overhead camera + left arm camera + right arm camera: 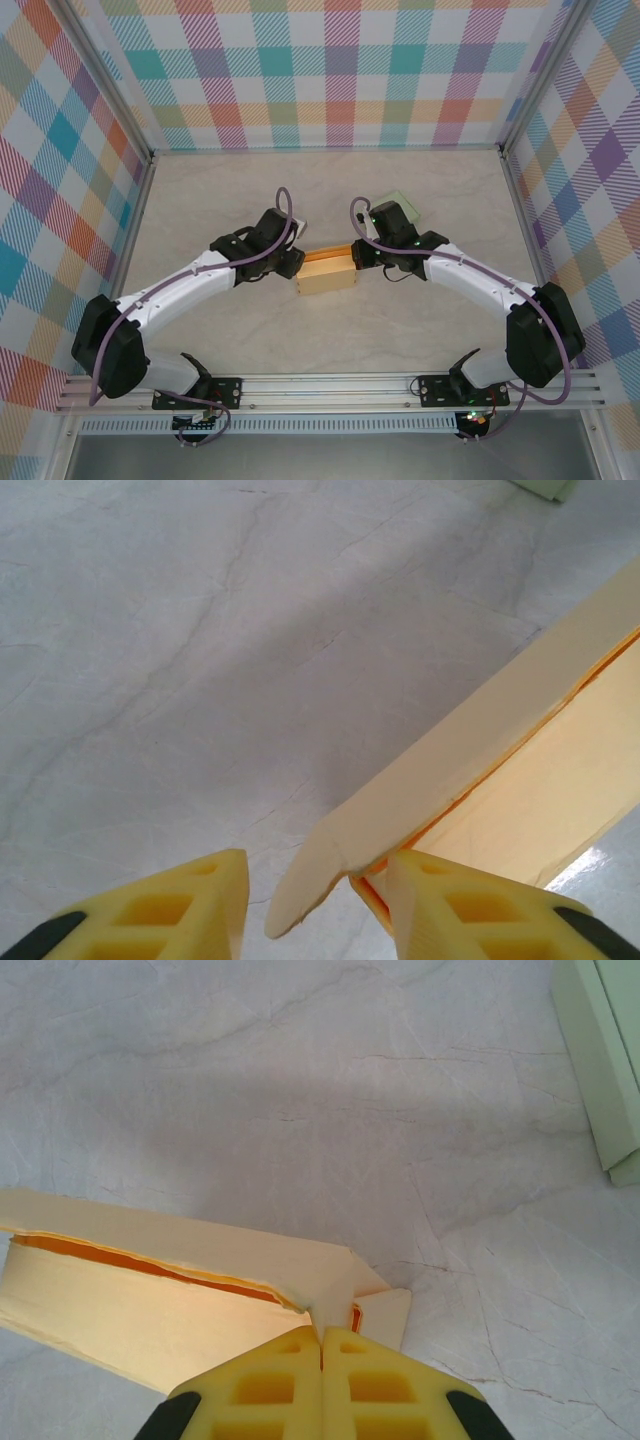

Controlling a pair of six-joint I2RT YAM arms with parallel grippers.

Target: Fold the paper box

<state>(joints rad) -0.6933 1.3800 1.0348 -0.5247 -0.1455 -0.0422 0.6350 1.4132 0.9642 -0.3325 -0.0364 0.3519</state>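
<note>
At the box [327, 272] ends, the right gripper [321, 1338] pinches a corner [335, 1295] tight; the left gripper [318, 880], part open astride a flap [450, 770], may crease it askew

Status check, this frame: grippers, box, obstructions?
Left gripper open astride paper box flap. Right gripper shut on its opposite corner. Pale green object apart, not obstructing.
</note>
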